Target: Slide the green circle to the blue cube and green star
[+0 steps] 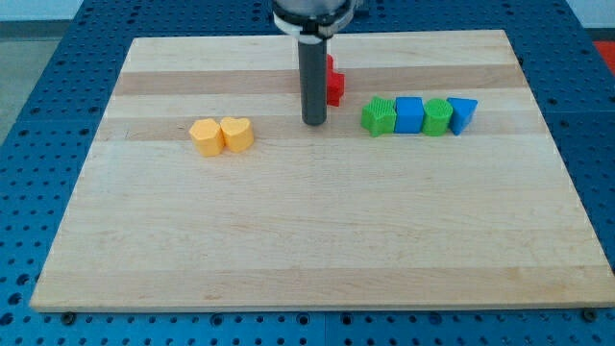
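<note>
Camera view has my tip [314, 123], a bare rod with no jaws to open or close, well left of the green circle [379, 116], which already touches the blue cube [409, 114] beside the green star [437, 116].

Our rod [314, 82] hides most of the red block [333, 85], so we can't tell its shape.

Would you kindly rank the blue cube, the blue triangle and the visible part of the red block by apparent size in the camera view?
1. blue cube
2. blue triangle, slightly smaller
3. red block, mostly hidden behind the rod, so its true size is unsure
</note>
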`<state>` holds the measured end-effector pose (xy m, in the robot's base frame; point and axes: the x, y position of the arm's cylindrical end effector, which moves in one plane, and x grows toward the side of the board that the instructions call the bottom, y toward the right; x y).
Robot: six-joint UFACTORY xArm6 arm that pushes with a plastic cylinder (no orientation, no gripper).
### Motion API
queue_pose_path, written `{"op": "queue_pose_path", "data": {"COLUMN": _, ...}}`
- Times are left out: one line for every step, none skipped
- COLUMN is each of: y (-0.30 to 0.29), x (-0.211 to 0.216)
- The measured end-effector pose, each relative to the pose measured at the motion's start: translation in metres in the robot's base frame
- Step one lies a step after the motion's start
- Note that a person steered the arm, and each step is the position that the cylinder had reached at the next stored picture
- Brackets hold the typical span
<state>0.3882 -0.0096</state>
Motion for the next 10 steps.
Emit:
{"op": "queue_pose_path", "data": {"y": 0.021, "x": 0.042}}
{"op": "queue_pose_path", "data": {"y": 0.068, "x": 0.054}}
{"op": "queue_pose_path", "data": {"y": 0.098, "x": 0.054}}
{"op": "queue_pose_path", "data": {"y": 0.134, "x": 0.054}}
{"op": "queue_pose_path", "data": {"y": 0.164, "x": 0.049}}
{"op": "queue_pose_path", "data": {"y": 0.176, "x": 0.035}}
{"op": "queue_pose_path", "data": {"y": 0.188, "x": 0.020}}
{"op": "queue_pose_path", "data": {"y": 0.191, "x": 0.016}}
{"op": "queue_pose_path", "data": {"y": 0.180, "x": 0.015}}
{"op": "queue_pose_path", "data": {"y": 0.174, "x": 0.008}}
